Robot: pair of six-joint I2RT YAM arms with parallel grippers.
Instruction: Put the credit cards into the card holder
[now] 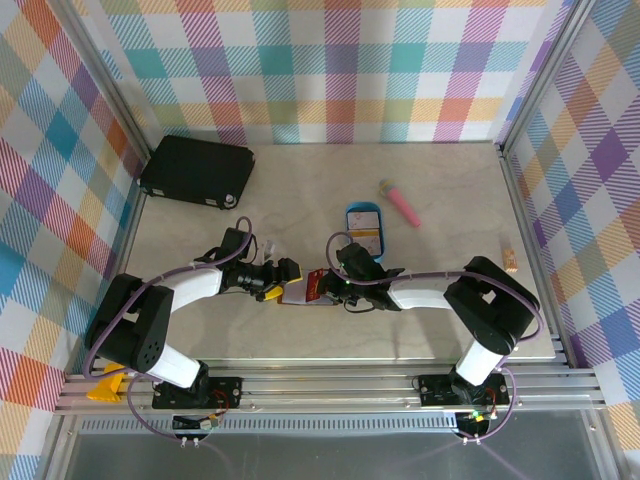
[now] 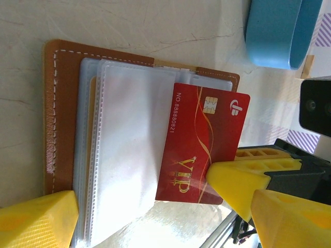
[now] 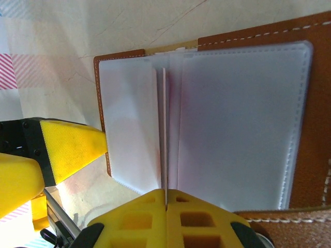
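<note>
The brown leather card holder (image 2: 62,103) lies open on the table, its clear pocket pages (image 2: 129,144) facing up. A red credit card (image 2: 201,139) with gold VIP lettering stands across the pages, pinched at its lower corner by my right gripper (image 2: 235,178), which is shut on it. Seen edge-on in the right wrist view, the card (image 3: 164,129) rises between two pages from the right gripper (image 3: 166,199). My left gripper (image 2: 164,206) is open, straddling the holder's near edge. From above, both grippers (image 1: 272,283) (image 1: 335,285) meet at the holder (image 1: 300,293).
A blue oval tray (image 1: 349,216) holding another card sits just behind the grippers, with a pink stick (image 1: 400,205) beyond it. A large black case (image 1: 197,170) lies at the back left. A small beige item (image 1: 510,261) rests by the right wall.
</note>
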